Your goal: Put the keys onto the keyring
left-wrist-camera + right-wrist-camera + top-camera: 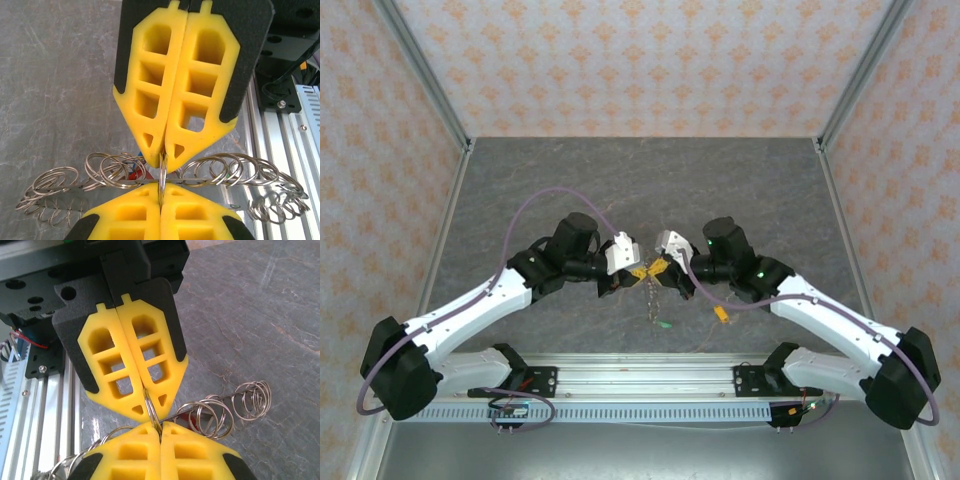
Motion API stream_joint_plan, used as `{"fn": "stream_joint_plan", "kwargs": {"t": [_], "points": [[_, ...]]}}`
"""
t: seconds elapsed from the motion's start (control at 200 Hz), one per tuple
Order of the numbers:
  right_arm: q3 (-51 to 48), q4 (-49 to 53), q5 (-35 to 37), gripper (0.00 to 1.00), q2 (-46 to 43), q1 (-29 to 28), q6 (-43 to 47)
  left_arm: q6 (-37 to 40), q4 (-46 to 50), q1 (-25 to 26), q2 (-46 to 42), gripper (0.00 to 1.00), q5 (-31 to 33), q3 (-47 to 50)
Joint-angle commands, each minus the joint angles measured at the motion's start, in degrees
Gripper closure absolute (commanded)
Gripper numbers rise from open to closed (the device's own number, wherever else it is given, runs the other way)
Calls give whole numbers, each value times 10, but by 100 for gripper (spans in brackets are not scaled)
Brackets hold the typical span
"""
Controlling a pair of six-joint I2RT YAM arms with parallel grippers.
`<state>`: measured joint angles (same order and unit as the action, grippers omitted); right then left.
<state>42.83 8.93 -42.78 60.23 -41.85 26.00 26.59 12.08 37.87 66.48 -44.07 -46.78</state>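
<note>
The two end effectors meet tip to tip over the middle of the table (520, 190). The left end effector (638, 271) comes in from the left and the right end effector (659, 267) from the right. Both have their jaws pressed together, and each pinches the same single loop of the keyring (650, 300).

In the left wrist view that loop stands edge-on and upright. It is clamped below by the left end effector (161, 189) and above by the right end effector (163, 152). The right wrist view shows the mirror of this, with the right end effector (161, 426) below and the left end effector (149, 407) above.

The keyring (210, 172) is a long strand of linked wire loops. Its long axis runs far to near, square across the left-right line on which the arms face each other. It trails off to both sides of the pinch and hangs well above the table, where its shadows fall.

A green key (663, 325) lies at the near end of the strand, toward the rail (650, 375). Small red and blue flecks sit among the loops in the left wrist view. They are too small to say whether they are threaded on.

Neither arm is nearer, since both already hold the work at one point. Any next move probably turns on pulling or twisting along the left-right line to part that loop. The strand's weight would drag crosswise on it.
</note>
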Motion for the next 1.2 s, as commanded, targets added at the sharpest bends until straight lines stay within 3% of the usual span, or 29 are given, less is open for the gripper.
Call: {"fn": "stream_joint_plan", "kwargs": {"t": [0.0,0.315,0.45,0.551,0.731,0.756,0.906,1.191], "points": [[-29,-80,-47,95,-18,9,-35,-46,-107,-4,-16,100,-30,18],[-77,-175,-108,85,-20,44,-87,-80,-173,-9,-28,100,-71,48],[-85,-196,-112,85,-14,47,-96,-84,-179,-10,-27,100,-80,50],[-81,-200,-114,91,-17,48,-101,-80,-169,-10,-24,100,-79,47],[-62,-181,-112,99,-17,48,-97,-55,-122,-10,-18,100,-63,31],[-59,-176,-111,100,-16,48,-96,-50,-115,-9,-17,96,-60,28],[-43,-154,-101,100,-15,48,-88,-19,-63,-9,-14,90,-42,9],[0,-60,-57,100,-3,27,-36,14,2,-5,1,88,-9,-19]]}}
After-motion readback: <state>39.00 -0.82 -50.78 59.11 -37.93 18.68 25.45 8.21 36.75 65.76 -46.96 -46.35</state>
